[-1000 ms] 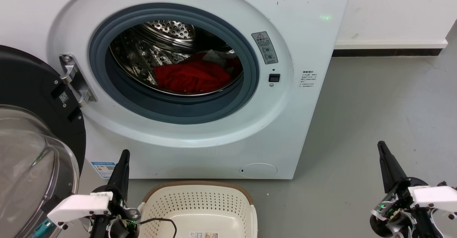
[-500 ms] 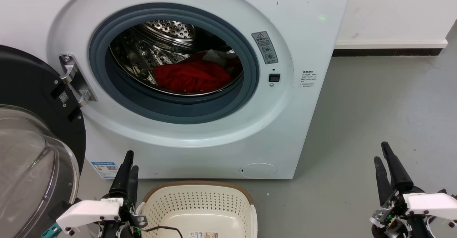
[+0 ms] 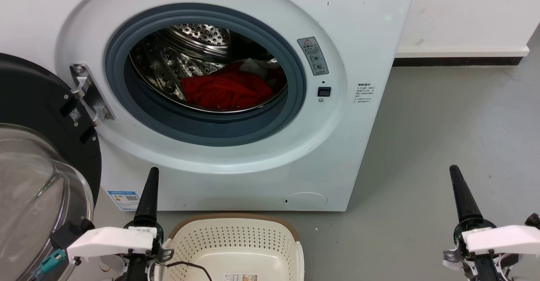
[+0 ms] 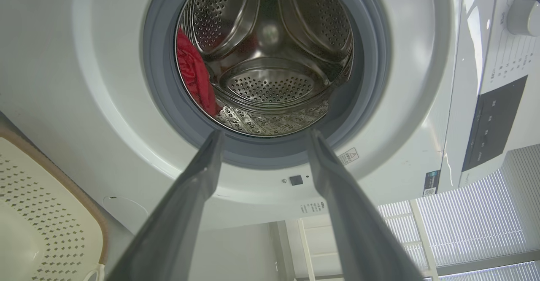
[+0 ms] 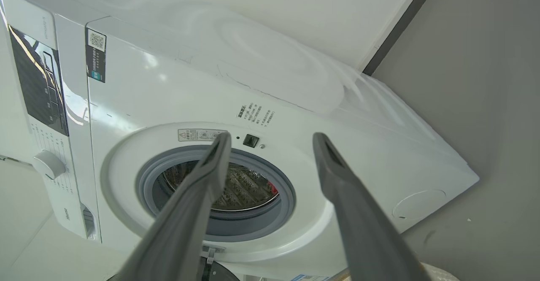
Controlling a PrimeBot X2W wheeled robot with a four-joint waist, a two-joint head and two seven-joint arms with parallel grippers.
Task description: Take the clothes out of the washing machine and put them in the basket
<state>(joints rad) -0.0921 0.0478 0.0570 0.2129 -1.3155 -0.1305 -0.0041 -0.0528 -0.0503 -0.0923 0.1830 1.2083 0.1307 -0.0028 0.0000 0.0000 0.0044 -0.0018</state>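
Both the left gripper (image 3: 152, 172) and right gripper (image 3: 454, 169) have opened, fingers spread wide, empty.

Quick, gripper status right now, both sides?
Left gripper: open, holding nothing.
Right gripper: open, holding nothing.

the left gripper (image 3: 152, 176) and right gripper (image 3: 456, 176) have long tapered dark fingers (image 4: 185, 205) and white, black-screwed wrist housings (image 3: 112, 239); a black cable (image 3: 187, 265) trails left.
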